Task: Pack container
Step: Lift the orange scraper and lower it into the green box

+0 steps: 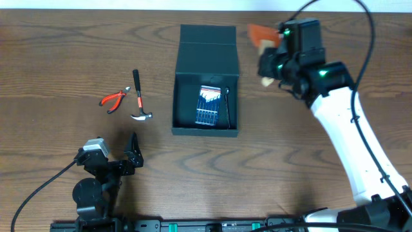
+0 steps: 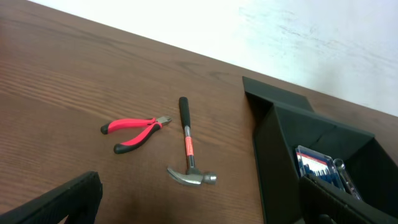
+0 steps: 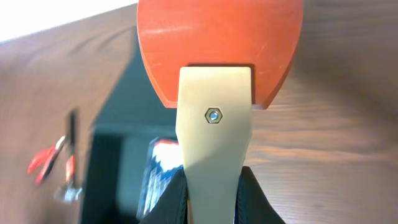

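Scraper (image 3: 216, 93) fills the right wrist view: cream handle clamped in the right pincer (image 3: 214, 202), orange blade pointing away. My read of the step: scraper held off the bench (image 1: 64, 51), on its way into the container (image 1: 206, 132), not yet over the opening. Container sits mid-bench, flap lid open to the far side, bit set (image 1: 208, 105) and wrench (image 1: 226, 106) inside. Right pincer is just beside its far right corner, outside the cavity. Next move calls for a shift left over the opening, blade lined up to clear the bit set, then lower and release. Left pincer (image 1: 133, 154) sits at the near edge, spread wide, empty, well apart from the container. Hammer (image 1: 138, 96) and pliers (image 1: 113, 100) lie left of it, unpacked.
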Robot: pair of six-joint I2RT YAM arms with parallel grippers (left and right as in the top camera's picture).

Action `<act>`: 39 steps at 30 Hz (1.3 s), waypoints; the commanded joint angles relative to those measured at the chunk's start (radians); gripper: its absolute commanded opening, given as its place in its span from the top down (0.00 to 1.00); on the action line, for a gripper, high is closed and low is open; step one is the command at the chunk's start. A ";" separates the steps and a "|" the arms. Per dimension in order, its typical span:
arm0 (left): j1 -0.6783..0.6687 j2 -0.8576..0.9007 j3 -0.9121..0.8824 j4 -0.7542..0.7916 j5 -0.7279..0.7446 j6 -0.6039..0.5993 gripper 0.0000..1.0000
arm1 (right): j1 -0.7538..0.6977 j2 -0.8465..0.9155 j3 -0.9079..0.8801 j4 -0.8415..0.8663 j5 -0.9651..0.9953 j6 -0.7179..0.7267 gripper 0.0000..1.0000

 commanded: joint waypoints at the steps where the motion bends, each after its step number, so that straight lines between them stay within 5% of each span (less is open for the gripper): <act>1: 0.003 -0.006 -0.026 -0.006 -0.013 -0.006 0.02 | 0.101 -0.010 0.002 0.001 -0.153 -0.293 0.99; 10: 0.003 -0.006 -0.026 -0.006 -0.013 -0.005 0.02 | 0.262 0.106 0.001 -0.073 -0.220 -0.985 0.99; 17: 0.003 -0.006 -0.026 -0.006 -0.013 -0.006 0.02 | 0.261 0.271 0.001 -0.098 -0.261 -1.197 0.99; 39: 0.003 -0.006 -0.026 -0.006 -0.013 -0.006 0.02 | 0.170 0.407 0.001 -0.145 -0.301 -1.257 0.99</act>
